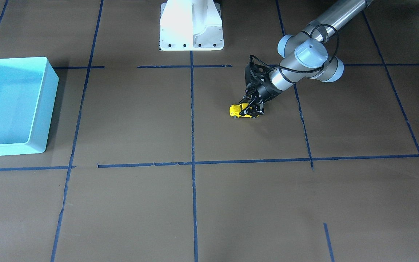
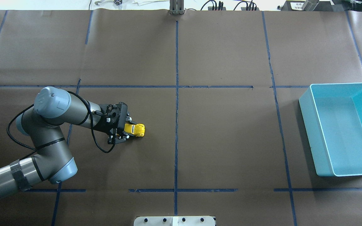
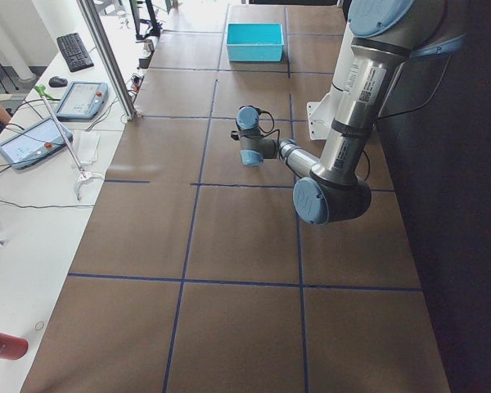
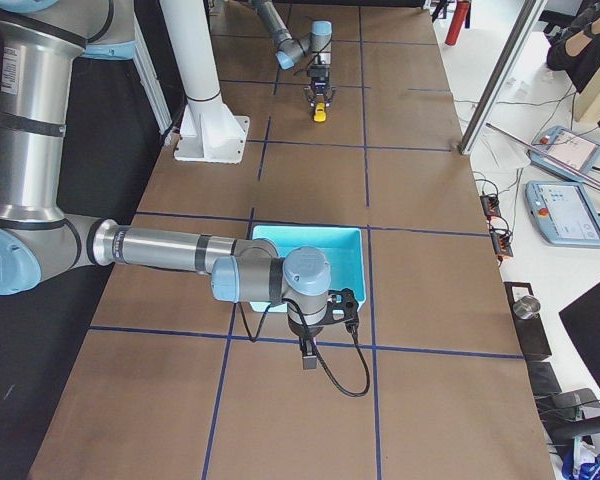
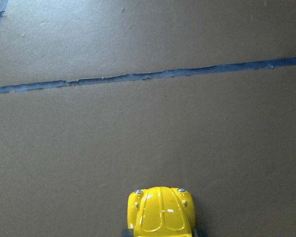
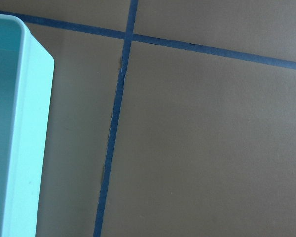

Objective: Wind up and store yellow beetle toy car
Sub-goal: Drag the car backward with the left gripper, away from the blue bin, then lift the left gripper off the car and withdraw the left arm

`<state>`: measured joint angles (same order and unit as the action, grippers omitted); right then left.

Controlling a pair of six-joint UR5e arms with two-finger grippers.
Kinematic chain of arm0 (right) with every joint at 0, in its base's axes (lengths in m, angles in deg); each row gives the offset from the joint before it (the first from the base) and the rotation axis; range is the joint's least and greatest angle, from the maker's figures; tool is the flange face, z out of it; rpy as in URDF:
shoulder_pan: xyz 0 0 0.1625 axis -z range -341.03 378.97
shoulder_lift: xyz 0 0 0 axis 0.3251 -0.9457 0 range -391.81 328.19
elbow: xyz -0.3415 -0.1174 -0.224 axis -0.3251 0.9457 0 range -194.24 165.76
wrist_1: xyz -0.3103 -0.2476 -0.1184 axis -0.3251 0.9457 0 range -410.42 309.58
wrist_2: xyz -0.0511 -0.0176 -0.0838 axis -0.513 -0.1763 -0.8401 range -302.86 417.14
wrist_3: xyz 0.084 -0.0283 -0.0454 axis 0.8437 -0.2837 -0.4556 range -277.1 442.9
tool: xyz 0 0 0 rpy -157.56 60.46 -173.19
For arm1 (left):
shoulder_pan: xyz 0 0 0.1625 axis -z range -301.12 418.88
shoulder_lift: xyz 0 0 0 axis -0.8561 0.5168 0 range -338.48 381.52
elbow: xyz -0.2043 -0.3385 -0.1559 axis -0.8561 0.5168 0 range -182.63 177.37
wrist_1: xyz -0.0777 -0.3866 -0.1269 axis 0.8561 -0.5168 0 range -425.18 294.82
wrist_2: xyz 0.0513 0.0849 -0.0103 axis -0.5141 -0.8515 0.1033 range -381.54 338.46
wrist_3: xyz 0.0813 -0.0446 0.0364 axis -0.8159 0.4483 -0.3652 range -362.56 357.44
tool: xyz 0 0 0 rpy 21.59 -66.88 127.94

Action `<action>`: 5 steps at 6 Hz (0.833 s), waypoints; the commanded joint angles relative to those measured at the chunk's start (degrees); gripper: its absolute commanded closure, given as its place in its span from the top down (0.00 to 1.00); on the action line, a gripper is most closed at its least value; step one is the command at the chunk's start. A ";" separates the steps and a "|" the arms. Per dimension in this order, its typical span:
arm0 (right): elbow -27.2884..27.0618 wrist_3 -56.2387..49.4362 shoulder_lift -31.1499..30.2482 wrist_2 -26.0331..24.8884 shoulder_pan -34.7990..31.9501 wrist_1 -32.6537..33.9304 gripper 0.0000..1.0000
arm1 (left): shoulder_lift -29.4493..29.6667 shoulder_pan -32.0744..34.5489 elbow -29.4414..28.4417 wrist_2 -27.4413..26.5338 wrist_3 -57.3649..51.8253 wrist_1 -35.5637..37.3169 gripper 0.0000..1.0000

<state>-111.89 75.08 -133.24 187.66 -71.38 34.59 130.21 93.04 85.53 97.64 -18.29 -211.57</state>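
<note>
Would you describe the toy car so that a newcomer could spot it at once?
On the brown table with blue tape lines, look at the end opposite the turquoise bin, where the left gripper reaches down. The car sits in its grip: small, rounded, the only bright yellow thing there.

My left arm (image 2: 55,147) is silver-grey tubing joined by rounded joints with pale blue-grey caps. Around my jaws, the left gripper (image 2: 127,130) is all black and angular, with a black camera mount just behind them. A thin black cable (image 2: 105,152) runs back from there along the tube to a black strap (image 2: 19,179). Farther back, 1 white label (image 3: 362,78) bears black code and print. My right arm (image 4: 160,248) matches: grey tubes, blue caps, black right gripper (image 4: 308,358), curling black cable. My white base (image 1: 191,32) shows 4 dark screw holes.
</note>
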 commanded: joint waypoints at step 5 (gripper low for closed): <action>0.17 0.00 0.00 -0.09 0.00 -0.02 1.00 | -12.62 5.47 7.27 7.54 -2.18 -2.70 1.00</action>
<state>-111.77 75.08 -133.24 187.63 -71.38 34.62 118.27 97.52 91.84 103.57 -19.52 -215.70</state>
